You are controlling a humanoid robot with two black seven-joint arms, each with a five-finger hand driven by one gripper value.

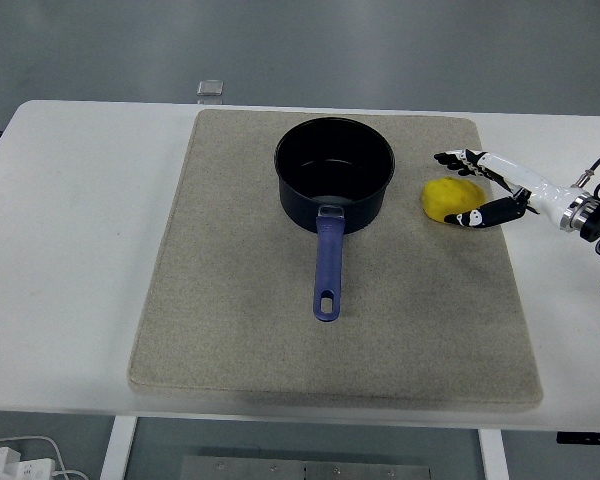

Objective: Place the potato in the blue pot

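The right hand (pixel 480 188) sits open around the potato (pixel 448 198), gripping nothing. The potato lies at its nine o'clock. The pot (pixel 334 184) is farther that way.

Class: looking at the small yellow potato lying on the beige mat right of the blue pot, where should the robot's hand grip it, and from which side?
Grip the small yellow potato across its rounded middle, coming from its right. It lies low on the beige mat, clear of the blue pot, and the right hand already sits open on that side, fingers on either side of it.
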